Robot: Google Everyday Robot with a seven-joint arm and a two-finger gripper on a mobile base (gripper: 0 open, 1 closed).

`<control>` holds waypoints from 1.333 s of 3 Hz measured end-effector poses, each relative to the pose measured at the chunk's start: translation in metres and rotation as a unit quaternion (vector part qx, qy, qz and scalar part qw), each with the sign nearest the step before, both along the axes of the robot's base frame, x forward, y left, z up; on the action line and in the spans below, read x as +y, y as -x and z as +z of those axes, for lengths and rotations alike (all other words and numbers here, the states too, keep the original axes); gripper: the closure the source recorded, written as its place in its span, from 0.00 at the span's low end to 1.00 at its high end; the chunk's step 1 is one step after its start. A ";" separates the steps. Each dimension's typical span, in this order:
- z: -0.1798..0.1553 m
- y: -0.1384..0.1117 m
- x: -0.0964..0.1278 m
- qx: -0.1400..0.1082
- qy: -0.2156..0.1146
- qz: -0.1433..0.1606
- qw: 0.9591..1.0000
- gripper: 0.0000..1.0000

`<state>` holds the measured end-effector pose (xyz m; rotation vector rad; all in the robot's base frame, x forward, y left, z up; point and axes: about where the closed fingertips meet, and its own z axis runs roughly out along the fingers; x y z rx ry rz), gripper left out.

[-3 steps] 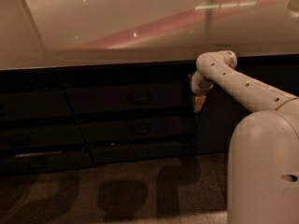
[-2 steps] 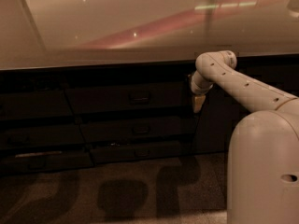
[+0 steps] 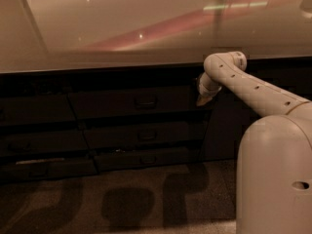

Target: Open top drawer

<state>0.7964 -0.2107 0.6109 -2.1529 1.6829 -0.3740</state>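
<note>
Nothing's really moved from a second ago as far as I can see except the claw closing, arm and claw are parked in the same spot.

Closest to me is the robot's big pale body (image 3: 275,179) on the right, with speckled floor (image 3: 122,199) and a few shadows in front of the cabinets. From the body the arm (image 3: 253,89) reaches up and left, bends at the wrist, and the gripper (image 3: 204,100) hangs pointing down right by the right-hand end of the top drawer (image 3: 102,104). The claw is partly open and closing. Whether it's touching the front, I honestly can't tell.

That drawer sits just under the counter, shut, and is the tallest dark front in the middle stack. Its little loop handle (image 3: 145,102) is dead centre, well left of the claw. Two shallower drawers ( (image 3: 117,136) and (image 3: 126,159)) sit below it, and another stack (image 3: 39,108) is off to the left.

My guess on handling: a flat, rigid front with nothing else to grab, so the loop is the only sensible hold. It's small and looks smooth, so a shallow pinch could slip off. The drawer's probably on runners, so a straight pull outward should do it; pulling at an angle might jam it.

Behind everything is the pale shiny countertop (image 3: 122,28) with light streaks on it.
</note>
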 end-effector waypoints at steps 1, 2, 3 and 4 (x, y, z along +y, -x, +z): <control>0.000 0.000 0.000 0.000 0.000 0.000 1.000 0.65; 0.000 0.000 0.000 0.000 0.000 0.000 1.000 0.89; 0.000 0.000 0.000 0.000 0.000 0.000 1.000 1.00; 0.000 0.000 0.000 0.000 0.000 0.000 1.000 1.00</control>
